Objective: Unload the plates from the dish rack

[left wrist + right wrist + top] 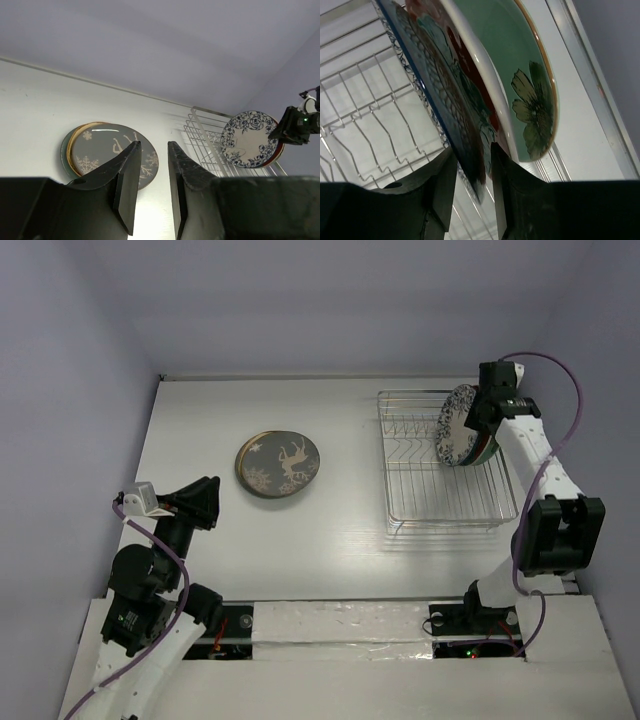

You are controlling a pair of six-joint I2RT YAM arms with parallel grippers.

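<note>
The silver wire dish rack point(440, 490) stands at the right. Three plates stand on edge at its far right: a white plate with blue florals point(455, 425) in front, a red-rimmed plate point(465, 52) behind it, then a pale green plate point(512, 55). My right gripper point(487, 405) is at their top edge, its jaws point(472, 148) astride the rim of the blue floral plate point(435, 90) and still open. A dark brown patterned plate point(278, 463) lies flat on the table on a teal plate point(64, 152). My left gripper point(205, 502) is open and empty, near and left of that stack.
The rack's left and near slots point(415, 455) hold no plates. White walls close in the table at the back and both sides. The right arm's purple cable point(560, 440) loops beside the rack's right edge.
</note>
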